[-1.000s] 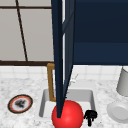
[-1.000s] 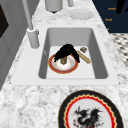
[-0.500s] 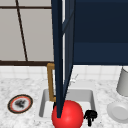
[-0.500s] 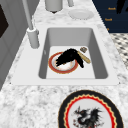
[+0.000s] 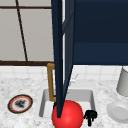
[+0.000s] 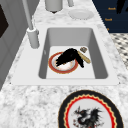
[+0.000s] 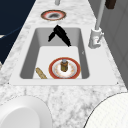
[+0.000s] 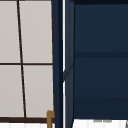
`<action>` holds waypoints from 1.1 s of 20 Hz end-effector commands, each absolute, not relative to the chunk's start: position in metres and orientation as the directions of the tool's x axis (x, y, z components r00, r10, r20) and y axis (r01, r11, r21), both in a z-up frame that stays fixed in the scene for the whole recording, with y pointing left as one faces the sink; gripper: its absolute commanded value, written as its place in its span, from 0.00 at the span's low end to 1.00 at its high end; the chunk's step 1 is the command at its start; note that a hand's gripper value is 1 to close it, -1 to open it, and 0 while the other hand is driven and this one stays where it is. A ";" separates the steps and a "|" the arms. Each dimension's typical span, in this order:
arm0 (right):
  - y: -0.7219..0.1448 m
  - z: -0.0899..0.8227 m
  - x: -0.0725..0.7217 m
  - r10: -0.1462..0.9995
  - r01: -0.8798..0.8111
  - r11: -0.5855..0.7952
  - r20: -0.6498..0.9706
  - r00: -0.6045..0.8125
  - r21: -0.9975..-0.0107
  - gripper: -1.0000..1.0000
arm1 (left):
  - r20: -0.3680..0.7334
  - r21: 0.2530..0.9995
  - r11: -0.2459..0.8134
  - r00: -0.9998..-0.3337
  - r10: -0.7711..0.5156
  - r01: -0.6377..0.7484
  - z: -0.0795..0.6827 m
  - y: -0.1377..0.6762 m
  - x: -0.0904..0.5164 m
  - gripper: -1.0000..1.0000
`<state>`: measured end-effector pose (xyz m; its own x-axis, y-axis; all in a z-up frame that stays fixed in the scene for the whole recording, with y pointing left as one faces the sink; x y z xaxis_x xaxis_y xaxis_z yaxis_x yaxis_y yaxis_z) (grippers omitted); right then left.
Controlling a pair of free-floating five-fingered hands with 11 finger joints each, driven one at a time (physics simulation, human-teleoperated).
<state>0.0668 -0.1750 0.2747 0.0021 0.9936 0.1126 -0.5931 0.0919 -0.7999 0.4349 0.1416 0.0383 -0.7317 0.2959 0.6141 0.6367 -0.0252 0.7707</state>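
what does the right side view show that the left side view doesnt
Right side view alone: a small brown bottle standing upright on the red-rimmed plate, and the large white dish up close. Left side view alone: the dragon plate up close, and a hand covering the red-rimmed plate's middle. Both share the sink, faucet, plate, hand and wooden stick.

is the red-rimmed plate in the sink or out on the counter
In the sink: the red-rimmed plate lies flat on the basin floor, beside a wooden tool, under a hand.

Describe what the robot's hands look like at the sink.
The hand over the sink is plain matte black and human-shaped, with slim tapering fingers. It floats free: no arm, wrist, sleeve, cable or marking. Another black hand, the right one, looks the same.
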 end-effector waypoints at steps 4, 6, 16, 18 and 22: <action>-0.175 0.275 0.067 0.994 -0.593 0.092 0.113 0.002 -0.800 0.50 | 0.631 0.763 -0.042 -0.731 0.261 0.644 0.038 0.102 0.434 0.00; -0.175 0.275 0.067 0.994 -0.593 0.092 0.113 0.002 -0.800 0.50 | 0.625 0.764 -0.014 -0.736 0.259 0.645 0.038 0.094 0.437 0.00; -0.175 0.275 0.067 0.994 -0.593 0.092 0.113 0.002 -0.800 0.50 | 0.654 0.750 -0.080 -0.716 0.245 0.657 0.028 0.035 0.463 0.00; -0.175 0.275 0.067 0.994 -0.593 0.092 0.113 0.002 -0.800 0.50 | 0.664 0.740 -0.081 -0.707 0.243 0.668 0.022 0.024 0.459 0.00; -0.175 0.275 0.067 0.994 -0.593 0.092 0.113 0.002 -0.800 0.50 | 0.661 0.745 -0.090 -0.713 0.233 0.661 0.013 0.002 0.460 0.00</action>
<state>0.0668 -0.1750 0.2747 0.0021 0.9936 0.1126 -0.5931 0.0919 -0.7999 0.4597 0.0173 0.0203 -0.7312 0.2700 0.6265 0.6401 -0.0462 0.7669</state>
